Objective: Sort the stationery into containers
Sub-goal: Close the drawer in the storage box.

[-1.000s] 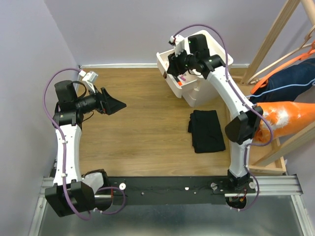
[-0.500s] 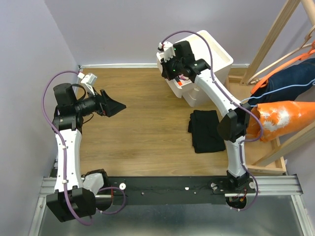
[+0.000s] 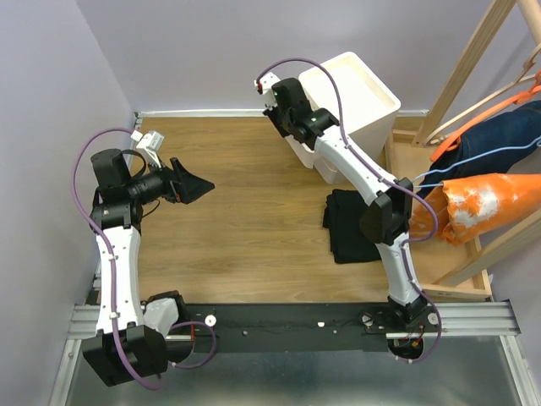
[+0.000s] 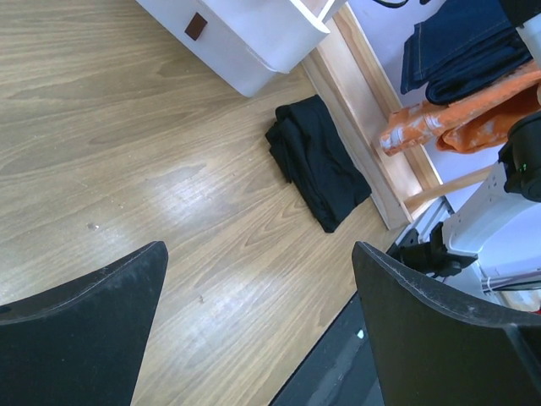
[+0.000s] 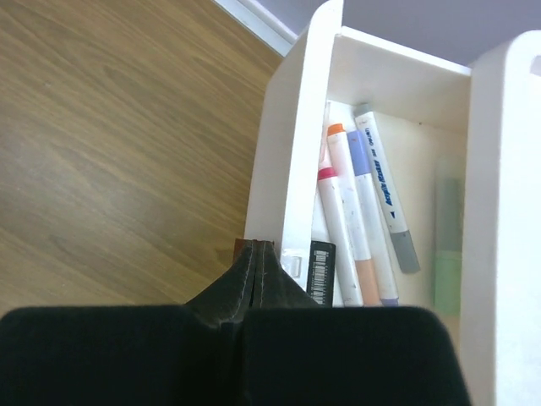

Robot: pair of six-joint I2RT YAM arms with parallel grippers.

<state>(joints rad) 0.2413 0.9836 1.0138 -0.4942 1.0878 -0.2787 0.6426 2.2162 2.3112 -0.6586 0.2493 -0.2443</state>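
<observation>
In the right wrist view an open cream-white drawer (image 5: 292, 152) holds several markers (image 5: 342, 220), among them a white one with a grey end (image 5: 385, 190) and a blurred pale-green highlighter (image 5: 448, 254). My right gripper (image 5: 259, 251) is shut, its tips at the drawer's front wall beside the small brown handle (image 5: 242, 246). From above, the right gripper (image 3: 292, 127) sits at the front left of the white cabinet (image 3: 355, 89). My left gripper (image 3: 193, 182) hangs open over the left of the table, nothing between its fingers (image 4: 101, 304).
A folded black cloth (image 3: 355, 224) lies on the wooden table right of centre, also in the left wrist view (image 4: 317, 161). A wooden clothes rack (image 3: 473, 68) with orange and navy garments (image 3: 482, 203) stands along the right edge. A lower drawer with a brown handle (image 4: 196, 25) faces the table.
My right gripper has shut and swung from above the open drawer, leftward, to its front edge. The left arm has barely moved.
</observation>
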